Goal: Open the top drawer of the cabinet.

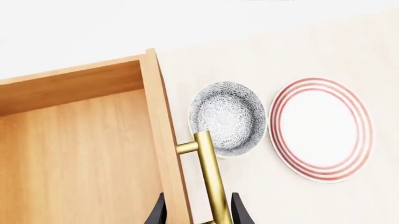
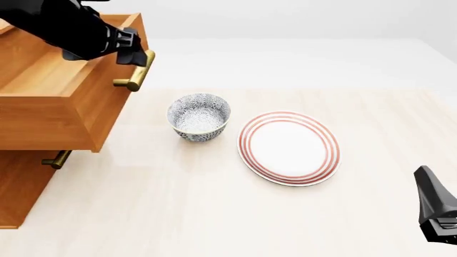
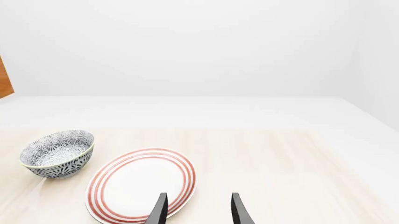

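The top drawer (image 2: 53,115) is standing pulled out of the cabinet (image 2: 18,187) at the frame's upper left. The left gripper (image 2: 136,53) is open astride its brass handle (image 2: 136,75). A patterned bowl (image 2: 199,116) and red-ringed plate (image 2: 288,148) are sitting centre counter (image 2: 179,214). The right gripper (image 3: 198,210) is hanging parted, empty, lower right.

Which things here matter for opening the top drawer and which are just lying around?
Part of the job: top drawer, its brass handle, cabinet, left gripper around the handle.
Lying about: patterned bowl, red-striped plate, idle right gripper.
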Motion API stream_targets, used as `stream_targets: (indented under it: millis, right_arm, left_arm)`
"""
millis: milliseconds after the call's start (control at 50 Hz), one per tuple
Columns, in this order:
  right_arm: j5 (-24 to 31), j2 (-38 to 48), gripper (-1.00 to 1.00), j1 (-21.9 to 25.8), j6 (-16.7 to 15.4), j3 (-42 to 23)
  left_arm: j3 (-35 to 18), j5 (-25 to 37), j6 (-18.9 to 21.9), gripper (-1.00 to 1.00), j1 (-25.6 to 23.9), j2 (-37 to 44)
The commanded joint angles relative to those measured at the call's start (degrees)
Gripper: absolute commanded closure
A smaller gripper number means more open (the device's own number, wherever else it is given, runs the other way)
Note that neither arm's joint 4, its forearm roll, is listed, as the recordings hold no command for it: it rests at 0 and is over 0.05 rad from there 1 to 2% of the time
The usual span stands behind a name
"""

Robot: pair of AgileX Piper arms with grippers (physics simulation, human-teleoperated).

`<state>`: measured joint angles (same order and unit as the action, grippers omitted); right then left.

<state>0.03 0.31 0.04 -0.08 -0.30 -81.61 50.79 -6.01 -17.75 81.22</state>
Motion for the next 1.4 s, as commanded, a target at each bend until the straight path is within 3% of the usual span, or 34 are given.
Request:
stream_targets:
  millis: [20,360,1400]
  right_arm:
    - [0.00,0.00,-1.00,0.02,0.01,0.00]
    - [0.00,0.00,-1.00,0.01,0.00,0.00]
    - [0.00,0.00,-1.00,0.01,0.00,0.00]
  left_arm:
    - [-1.24,1.07,2.57,-1.00,-0.78,-2.57]
    - [-4.15,4.01,4.73,-1.00,0.42,-3.43]
    - [-4.11,4.77,8.33,-1.00,1.95,-8.54]
